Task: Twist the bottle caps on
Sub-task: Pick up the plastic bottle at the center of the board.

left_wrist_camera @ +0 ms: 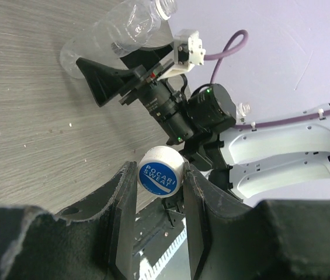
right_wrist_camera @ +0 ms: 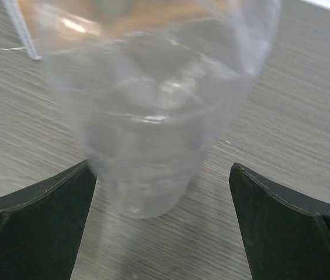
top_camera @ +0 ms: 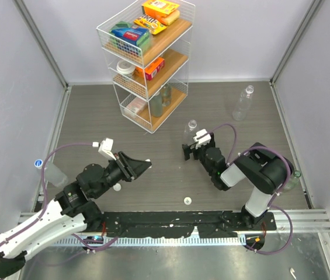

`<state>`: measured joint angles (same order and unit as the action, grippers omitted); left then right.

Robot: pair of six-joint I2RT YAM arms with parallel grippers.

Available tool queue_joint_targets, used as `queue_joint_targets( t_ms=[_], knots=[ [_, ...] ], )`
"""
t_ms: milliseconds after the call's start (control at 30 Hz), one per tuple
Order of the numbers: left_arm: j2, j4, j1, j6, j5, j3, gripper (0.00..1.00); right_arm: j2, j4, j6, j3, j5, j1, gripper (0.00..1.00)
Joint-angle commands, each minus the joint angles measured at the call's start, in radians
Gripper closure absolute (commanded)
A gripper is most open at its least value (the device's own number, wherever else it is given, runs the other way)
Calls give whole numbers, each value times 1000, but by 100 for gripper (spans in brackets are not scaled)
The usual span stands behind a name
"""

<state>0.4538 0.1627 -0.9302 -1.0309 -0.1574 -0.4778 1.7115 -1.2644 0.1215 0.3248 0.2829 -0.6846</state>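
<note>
Well — round white cap [left_wrist_camera: 160, 173], clear bottle [right_wrist_camera: 153, 116]

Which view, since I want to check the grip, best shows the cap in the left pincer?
The left wrist view: the cap sits pinched in the left pincer, close up, its blue label readable. The top external view shows that pincer but only a bit of the cap. The right wrist view shows only a bottle.
</note>
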Motion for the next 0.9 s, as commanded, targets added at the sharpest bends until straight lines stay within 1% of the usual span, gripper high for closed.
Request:
queue_joint_targets(
  t_ms=[0, 133, 300, 500, 700, 767, 833, 867],
  knots=[
    [-6, 15, -4, 31, -16, -51, 84, 37, -382, -77, 31, -54, 69, 0],
    [-6, 18, -4, 31, -24, -48, 85, 71, -402, -69, 49, -102, 86, 0],
    [11, 18, -4, 35, -25, -51, 85, 91, -403, -65, 75, -122, 88, 0],
    [34, 17, -4, 40, -25, -62, 85, 99, -403, -54, 111, -68, 95, 1],
    [60, 18, -4, 51, -28, -79, 86, 119, -403, -45, 152, -86, 108, 5],
    [65, 21, -4, 54, -27, -82, 86, 126, -403, -37, 166, -102, 115, 8],
    [69, 26, -4, 55, -27, -85, 86, 137, -403, -40, 181, -111, 125, 15],
    [71, 26, -4, 57, -27, -84, 87, 142, -402, -40, 186, -120, 131, 23]
  ],
)
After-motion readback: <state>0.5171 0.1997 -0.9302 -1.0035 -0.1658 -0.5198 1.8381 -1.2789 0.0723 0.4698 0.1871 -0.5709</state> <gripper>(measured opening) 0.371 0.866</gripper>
